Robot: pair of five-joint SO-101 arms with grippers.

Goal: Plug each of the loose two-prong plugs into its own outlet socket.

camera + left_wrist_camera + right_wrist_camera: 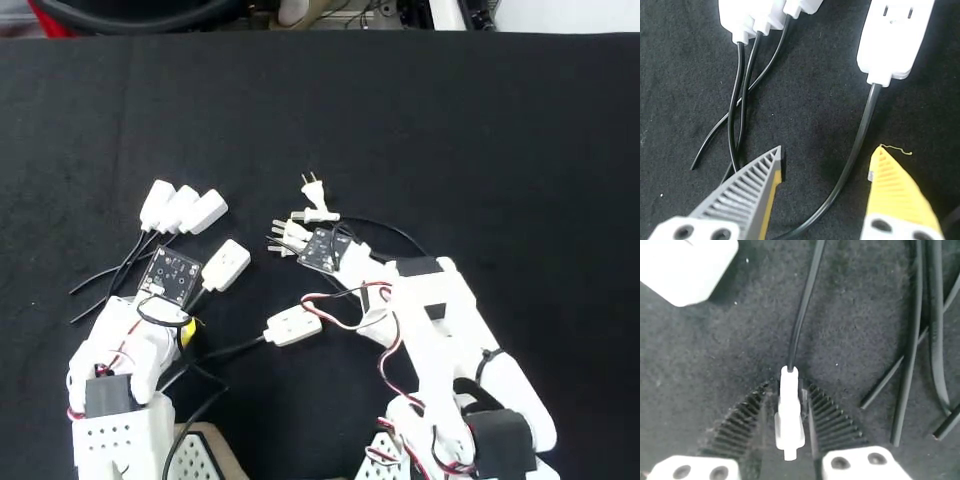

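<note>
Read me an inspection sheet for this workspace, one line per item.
Surface: table under black cloth.
Job's things: three white sockets side by side; a fourth socket and a fifth socket lie apart; several loose plugs lie free.
Clutter: nothing seen.
Grippers: left gripper is open, with the fourth socket's cable between its fingers; right gripper is shut on a white plug.
Cables: black cables run from the sockets across the cloth.
Surroundings: cropped objects past the far edge, not identifiable.
</note>
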